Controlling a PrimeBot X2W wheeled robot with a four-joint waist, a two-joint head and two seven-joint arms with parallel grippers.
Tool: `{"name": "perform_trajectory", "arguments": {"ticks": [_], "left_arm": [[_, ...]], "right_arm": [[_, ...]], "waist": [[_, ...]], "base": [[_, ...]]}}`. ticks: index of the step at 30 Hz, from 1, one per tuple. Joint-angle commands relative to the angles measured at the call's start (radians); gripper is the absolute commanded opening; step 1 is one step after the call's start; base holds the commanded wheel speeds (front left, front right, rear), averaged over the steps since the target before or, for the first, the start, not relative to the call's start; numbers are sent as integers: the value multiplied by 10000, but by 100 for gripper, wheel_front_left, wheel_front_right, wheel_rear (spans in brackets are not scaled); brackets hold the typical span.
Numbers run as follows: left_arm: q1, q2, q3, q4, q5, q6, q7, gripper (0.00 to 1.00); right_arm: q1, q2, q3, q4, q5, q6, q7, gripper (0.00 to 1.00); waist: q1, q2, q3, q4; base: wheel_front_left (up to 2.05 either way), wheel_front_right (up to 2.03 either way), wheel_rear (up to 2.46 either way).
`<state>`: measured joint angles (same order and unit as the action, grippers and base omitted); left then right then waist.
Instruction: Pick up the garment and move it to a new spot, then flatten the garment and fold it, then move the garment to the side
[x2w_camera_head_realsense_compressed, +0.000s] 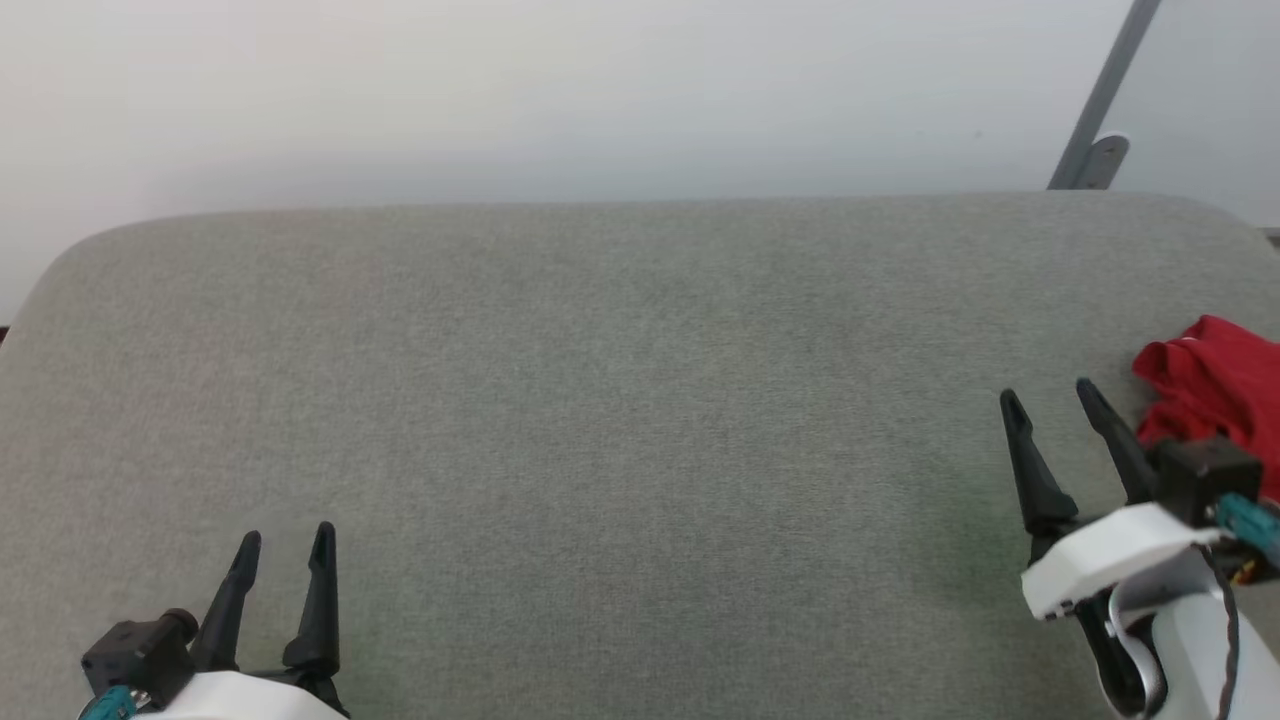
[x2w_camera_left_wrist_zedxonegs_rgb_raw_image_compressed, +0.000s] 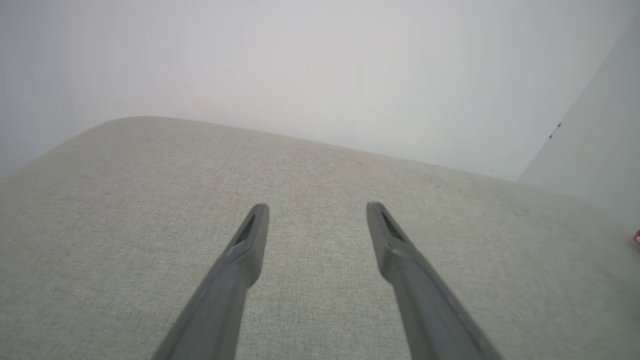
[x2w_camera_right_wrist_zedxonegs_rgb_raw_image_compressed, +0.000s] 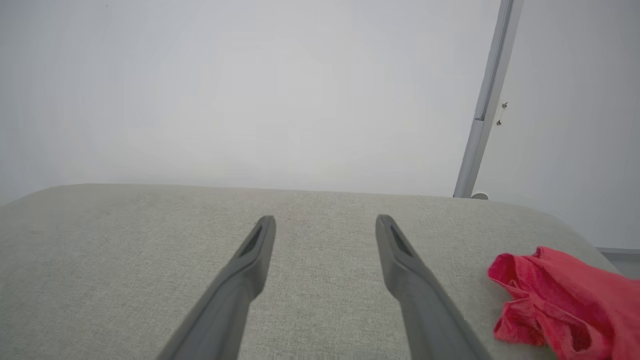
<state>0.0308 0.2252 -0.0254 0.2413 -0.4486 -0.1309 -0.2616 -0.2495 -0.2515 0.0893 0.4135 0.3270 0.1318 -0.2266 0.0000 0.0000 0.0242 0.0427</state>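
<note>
Garment lies bunched in a red heap at about 3 o'clock on the grey padded surface, close to that surface's right edge and partly cut off by the head view's border. The right gripper hovers just beside it on the 9 o'clock side, its two dark fingers spread wide with nothing between them and pointing toward 12 o'clock, past the cloth rather than at it. The left gripper sits well apart at about 7 o'clock, equally wide and empty.

The main risk, as I judge it, is the edge: a sideways sweep toward 3 o'clock could shove the heap off the surface instead of catching it. A pinch into the lump may also grab several layers at once, so the shirt would lift as a knot and resist flattening.

In the right wrist view the garment shows a rolled lobe facing roughly 10 o'clock, with the bulk trailing toward 4 o'clock. That seems its long axis, yet collar and hem cannot be told apart.
</note>
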Motion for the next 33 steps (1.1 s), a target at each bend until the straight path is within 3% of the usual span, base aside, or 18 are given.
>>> {"name": "perform_trajectory", "arguments": {"ticks": [1, 9, 18, 33], "left_arm": [[169, 2, 85, -79, 74, 6, -44, 100], [635, -34, 191, -767, 227, 6, -44, 100], [1372, -124, 522, -1648, 459, 6, -44, 100], [1254, -182, 427, -1778, 437, 6, -44, 100]], "right_arm": [[251, 71, -65, -250, 6, -24, -43, 100], [1432, 162, -774, -1800, -163, -23, 468, 100], [2730, 794, -1750, -3331, -416, -18, 907, 100], [3062, 1079, -1955, -3958, -465, -18, 1305, 100]], "waist": [[0, 0, -66, -70], [0, 0, -129, -96], [0, 0, -151, -119], [0, 0, -109, -115]], "base": [[0, 0, 0], [0, 0, 0], [0, 0, 0], [0, 0, 0]]}}
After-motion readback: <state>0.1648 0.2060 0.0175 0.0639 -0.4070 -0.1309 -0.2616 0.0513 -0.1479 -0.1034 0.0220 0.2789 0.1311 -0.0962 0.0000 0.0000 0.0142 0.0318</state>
